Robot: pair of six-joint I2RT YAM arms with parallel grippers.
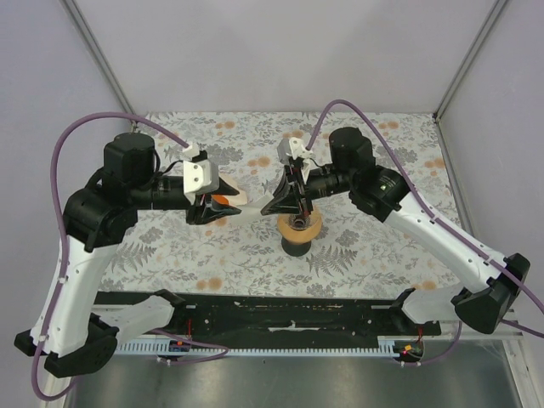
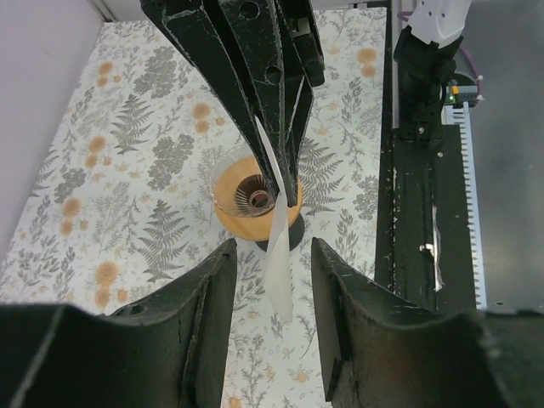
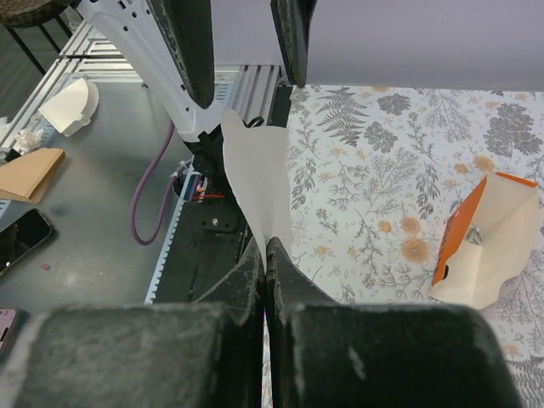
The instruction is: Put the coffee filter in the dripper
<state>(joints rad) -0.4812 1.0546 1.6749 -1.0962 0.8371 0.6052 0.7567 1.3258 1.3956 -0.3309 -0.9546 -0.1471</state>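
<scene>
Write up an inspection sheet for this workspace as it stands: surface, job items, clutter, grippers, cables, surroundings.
Surface: table with a floral-print cover, lying flat.
Job's things: coffee filter held flattened in the air between the two grippers; dripper upright on the table, with no filter in it.
Clutter: orange and white pack lying on the table.
Grippers: right gripper shut on the filter's edge; left gripper open, with a finger on either side of the filter.
Cables: purple cable looping off each arm, above the table.
Surroundings: pale walls; phone and brown paper on a grey bench beside the table.
</scene>
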